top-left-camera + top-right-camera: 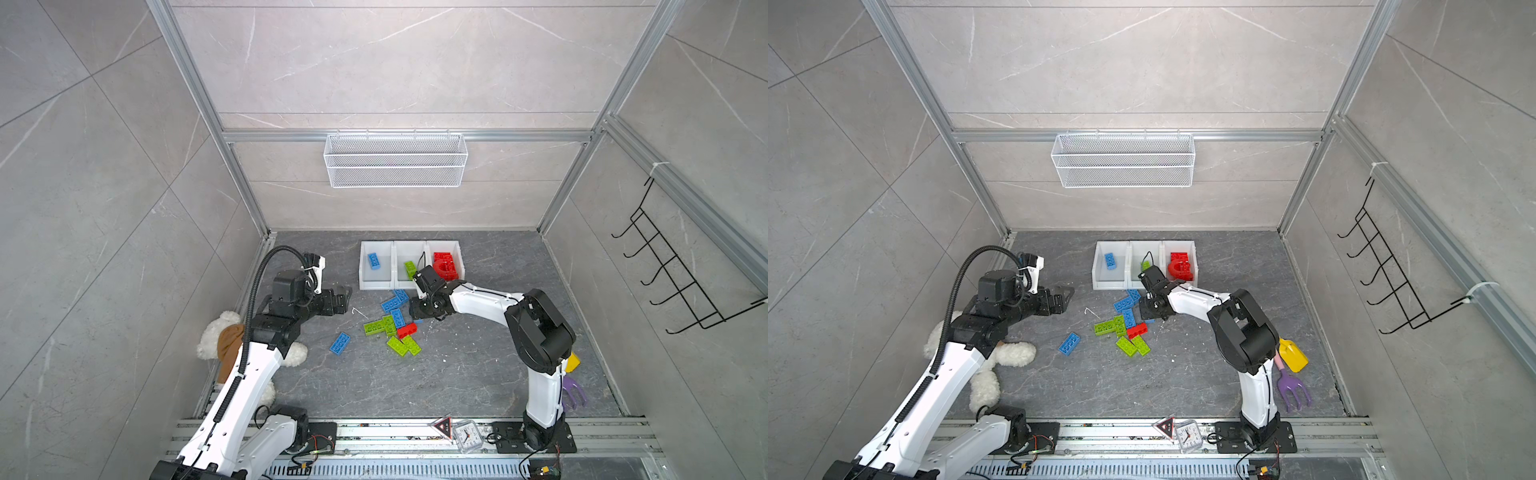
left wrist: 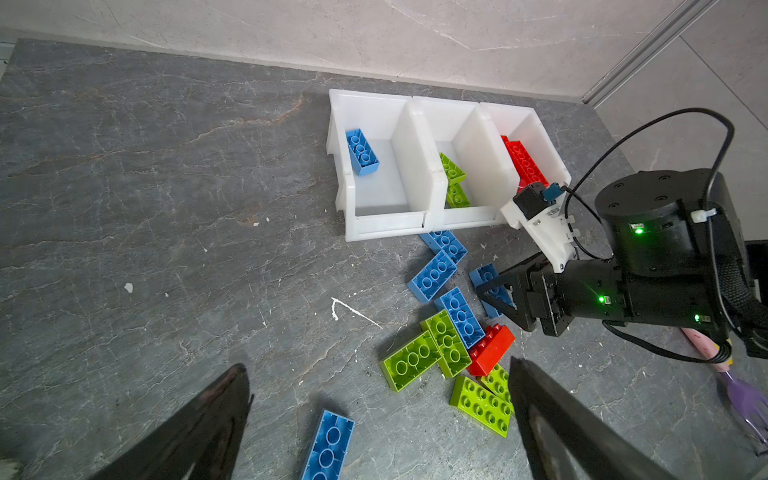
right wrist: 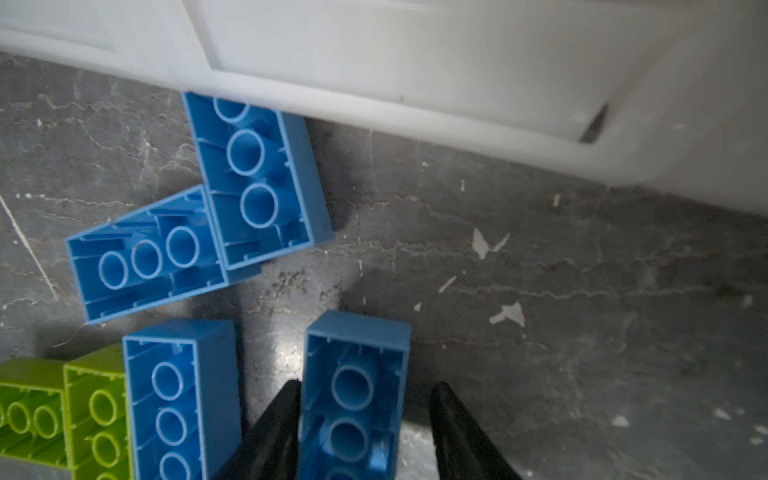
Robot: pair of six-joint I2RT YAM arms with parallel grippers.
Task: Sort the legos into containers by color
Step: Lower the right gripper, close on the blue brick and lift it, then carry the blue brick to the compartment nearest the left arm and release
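Three white containers stand side by side at the back: the left one holds a blue lego, the middle one green legos, the right one red legos. Loose blue, green and red legos lie in front, and one blue lego lies apart. My right gripper is low on the floor, open around an upside-down blue lego; one finger touches it and the other stands clear. My left gripper hovers wide open and empty, left of the pile.
A teddy bear lies under the left arm. A yellow shovel and a purple rake lie behind the right arm. A clock and a red triangle sit on the front rail. A wire basket hangs on the back wall.
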